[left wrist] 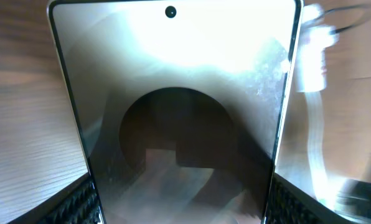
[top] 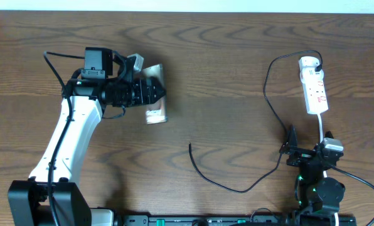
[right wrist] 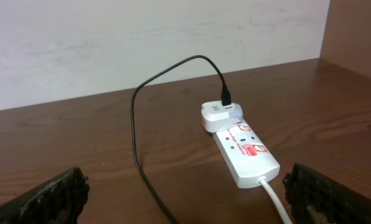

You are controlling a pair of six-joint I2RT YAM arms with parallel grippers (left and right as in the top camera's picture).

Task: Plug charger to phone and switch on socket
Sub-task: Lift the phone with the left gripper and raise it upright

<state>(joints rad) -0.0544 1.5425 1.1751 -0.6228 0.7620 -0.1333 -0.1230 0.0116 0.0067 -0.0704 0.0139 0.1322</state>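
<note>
The phone [top: 155, 115] is at the left of the table, in the jaws of my left gripper [top: 154, 94], which is shut on its two long edges. In the left wrist view the phone's dark glossy screen [left wrist: 173, 112] fills the frame between the fingers of my left gripper [left wrist: 179, 205]. The white socket strip [top: 314, 85] lies at the far right, with a white adapter plugged into its far end [right wrist: 220, 115]. The black charger cable [top: 237, 186] runs from it across the table to its free plug tip [top: 190, 145]. My right gripper [top: 307, 147] is open and empty, just short of the socket [right wrist: 244, 152].
The socket's white cord [top: 324, 129] runs back toward my right arm. The black cable [right wrist: 136, 124] lies on the table, below the right gripper's fingers. A pale wall stands behind the table's far edge. The socket shows blurred in the left wrist view [left wrist: 310, 62].
</note>
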